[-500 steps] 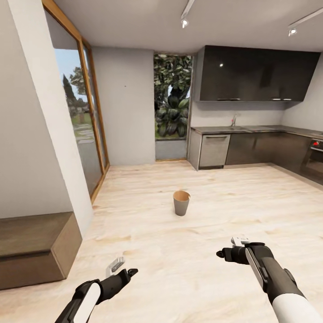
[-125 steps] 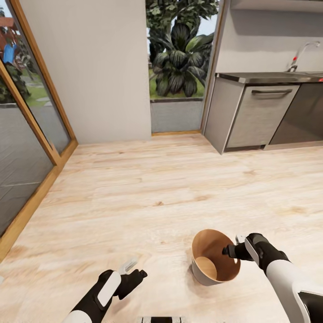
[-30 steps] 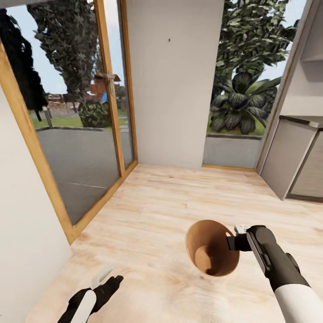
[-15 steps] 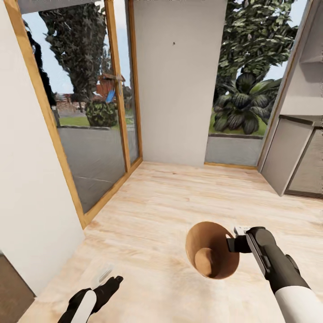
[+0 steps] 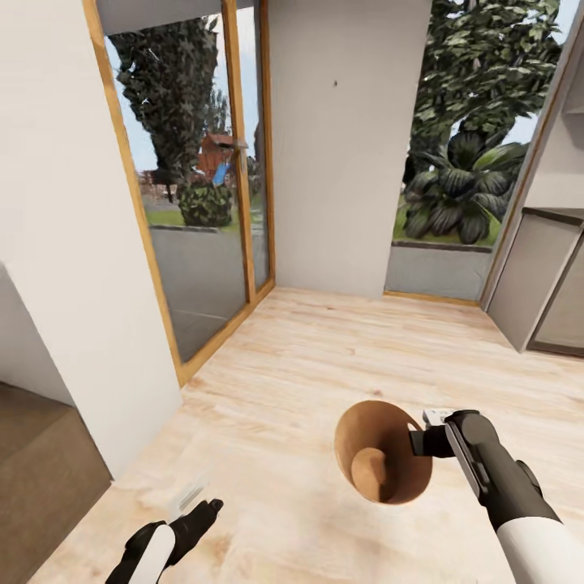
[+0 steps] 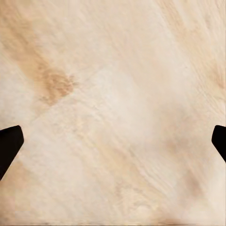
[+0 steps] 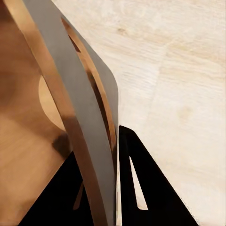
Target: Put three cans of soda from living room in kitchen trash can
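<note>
Head view. The tash can (image 5: pixel 381 454) sits in the lower middle of the frame, held off the pale wood floor (image 5: pixel 324 341) and tipped so its tan-brown inside and round bottom face the camera. The right gripper (image 5: pixel 423 439) meets the bin's rim on its right side; the black and white right arm runs from there to the lower right corner. The left gripper (image 5: pixel 195 507) is at the lower left, low over the floor, well apart from the bin, carrying nothing. Upper left: a wood-framed glass door (image 5: pixel 203 203) with trees and a lawn outside. Upper right: a window (image 5: pixel 470 138) full of broad-leaved plants. At the right edge, a grey base unit (image 5: pixel 539 284) of the kitchen. A white wall (image 5: pixel 73 268) fills the left side, with a brown surface (image 5: pixel 40 478) at its foot in the lower left corner.

Left wrist view. Bare wood floor (image 6: pixel 113 113) under the left gripper (image 6: pixel 113 141). Its two dark fingertips (image 6: pixel 8 143) show at the left and right edges of the frame, spread wide apart, nothing between them.

Right wrist view. The right gripper (image 7: pixel 116 165) is clamped on the wall of the tash can (image 7: pixel 75 117): one dark finger lies against the grey outside, the other against the brown inside, rim between them. The oval slot shows just beside the grip. Floor (image 7: pixel 179 70) fills the right of the frame.
</note>
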### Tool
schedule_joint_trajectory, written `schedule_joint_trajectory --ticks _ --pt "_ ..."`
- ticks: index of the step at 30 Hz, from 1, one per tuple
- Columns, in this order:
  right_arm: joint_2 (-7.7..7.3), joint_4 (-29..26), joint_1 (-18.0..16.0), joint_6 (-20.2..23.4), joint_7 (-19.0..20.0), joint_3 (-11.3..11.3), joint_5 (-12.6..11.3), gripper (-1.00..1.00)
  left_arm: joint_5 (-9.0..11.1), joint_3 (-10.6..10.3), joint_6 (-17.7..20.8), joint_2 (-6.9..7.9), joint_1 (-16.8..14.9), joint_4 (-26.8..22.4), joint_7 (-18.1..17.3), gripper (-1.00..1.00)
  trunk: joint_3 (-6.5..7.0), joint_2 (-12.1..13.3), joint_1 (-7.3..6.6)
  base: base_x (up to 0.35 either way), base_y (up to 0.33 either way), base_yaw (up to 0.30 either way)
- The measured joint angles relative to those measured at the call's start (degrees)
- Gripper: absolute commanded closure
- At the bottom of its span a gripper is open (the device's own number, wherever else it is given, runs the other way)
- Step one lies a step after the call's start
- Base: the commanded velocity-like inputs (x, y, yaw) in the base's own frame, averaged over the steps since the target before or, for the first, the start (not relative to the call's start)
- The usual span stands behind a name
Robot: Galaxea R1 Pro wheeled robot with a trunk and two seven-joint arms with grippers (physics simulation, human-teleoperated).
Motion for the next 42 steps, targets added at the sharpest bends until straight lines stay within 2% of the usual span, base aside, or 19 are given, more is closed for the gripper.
schedule_joint_trajectory --ticks 3,14,27,31,35,39,42 --pt "-0.01 0.0 0.0 -0.1 -0.1 0.0 0.7 1.0 0.0 0.0 0.0 0.0 0.0 0.0 0.0 -1.0 0.0 0.0 0.0 -0.328 0.0 0.295" --pt "0.0 0.0 0.0 0.0 0.0 0.0 0.5 1.0 0.0 0.0 0.0 0.04 0.0 0.0 0.0 -1.0 0.0 0.0 0.0 -0.316 0.007 0.296" --pt "0.0 0.0 0.0 0.0 0.0 0.0 0.3 1.0 0.0 -0.1 -0.1 0.09 0.6 -1.9 -0.8 -1.0 0.0 0.0 0.0 -0.046 0.009 0.297" --pt "-0.04 0.0 0.0 -0.1 -0.1 -0.1 0.9 1.0 0.0 0.0 -0.1 0.14 0.8 -2.5 -0.8 -1.0 0.0 0.0 0.0 -0.133 0.167 0.297" --pt "-0.08 0.0 0.0 0.0 0.0 0.0 -0.1 1.0 -0.1 0.1 -0.1 0.15 0.9 -2.5 -0.8 -1.0 0.0 0.0 0.0 -0.172 0.239 0.297" --pt "-0.08 0.0 0.0 -0.1 -0.1 0.0 0.6 1.0 0.0 0.2 -0.1 0.17 0.9 -2.6 -1.0 -1.0 0.0 0.0 0.0 -0.136 0.278 0.297" --pt "-0.04 0.0 0.0 0.0 0.0 0.0 0.2 1.0 0.0 0.2 -0.1 0.17 0.9 -2.6 -1.2 -1.0 0.0 0.0 0.0 -0.061 0.301 0.297"
